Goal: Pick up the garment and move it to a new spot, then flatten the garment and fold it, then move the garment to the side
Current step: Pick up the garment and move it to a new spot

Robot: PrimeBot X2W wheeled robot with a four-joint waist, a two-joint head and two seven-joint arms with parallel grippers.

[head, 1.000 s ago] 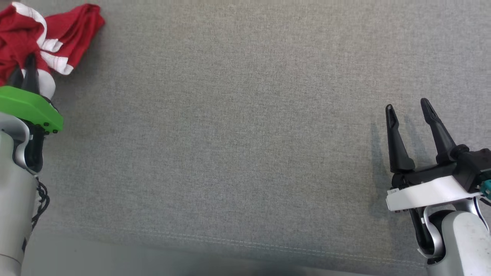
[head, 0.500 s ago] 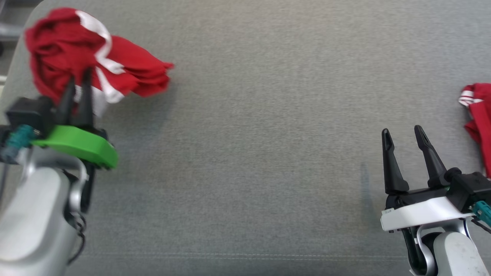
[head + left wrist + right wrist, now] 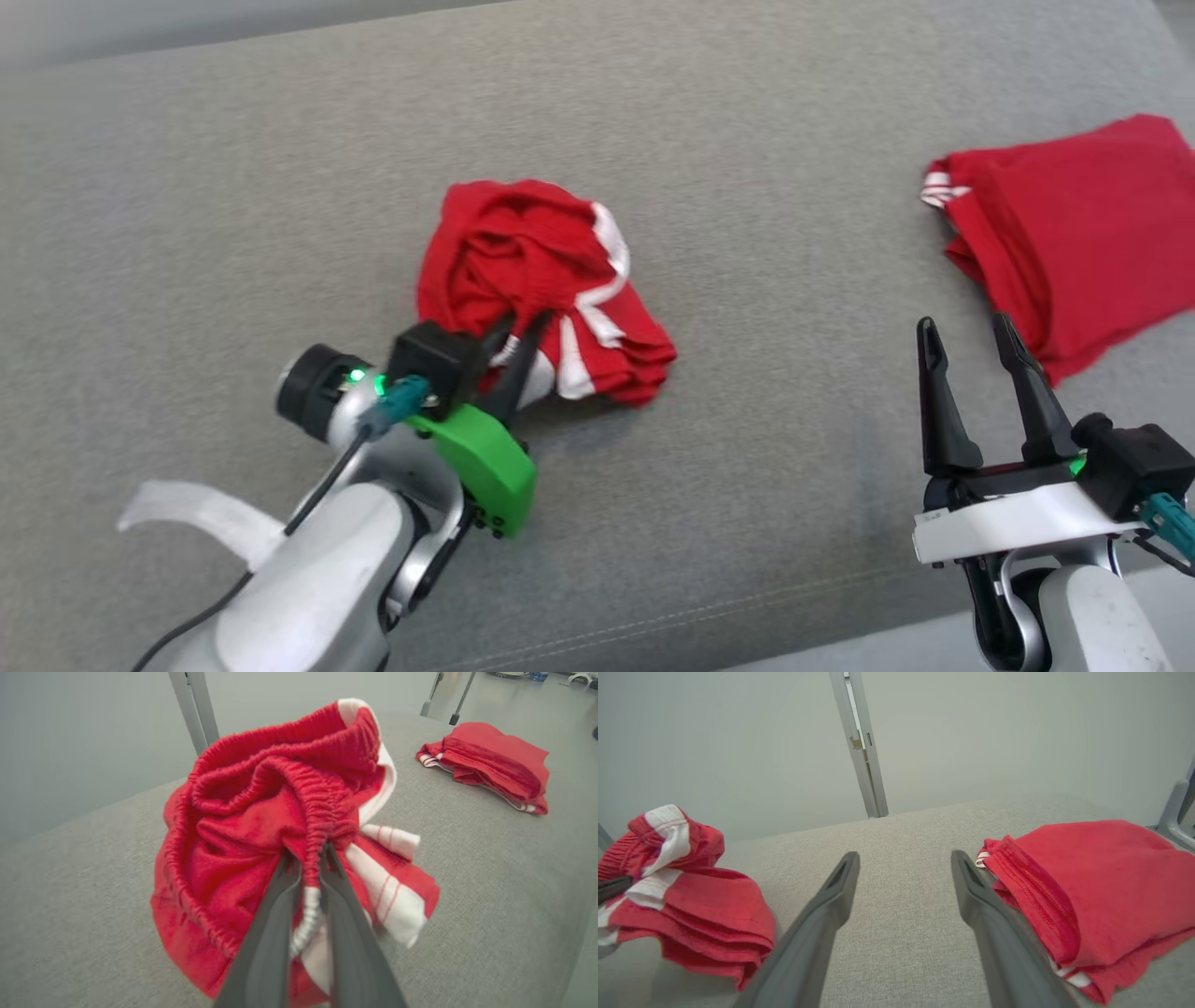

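Two left fingers (image 3: pixel 266 933): nearly together, pinching the elastic waistband (image 3: pixel 322 807) of the red garment (image 3: pixel 523 252). Your left gripper (image 3: pixel 525 322) has a real hold on it.
Garment: a crumpled bundle, red with white stripes. It sits well in from the edges of the grey cushion (image 3: pixel 747 467), and its lower folds seem to rest on the fabric.
Right gripper (image 3: pixel 964 327): fingers spread wide and holding nothing, near the cushion's front edge, just beside a folded red garment (image 3: pixel 1064 224) at the right.
Step in hand: the first one, carrying the garment to a new spot. You look to be near the end of it.
Next move: settle the bundle with bare cushion all around it, well apart from the folded piece. Then bring your free gripper to a second point on the waistband so you can pull it flat.
Since the earlier frames: the whole head view has shifted, so the camera turned. Even so, the bundle was by the cushion's rounded left corner and is now mid-cushion. The left pinch and the right spread are unchanged.
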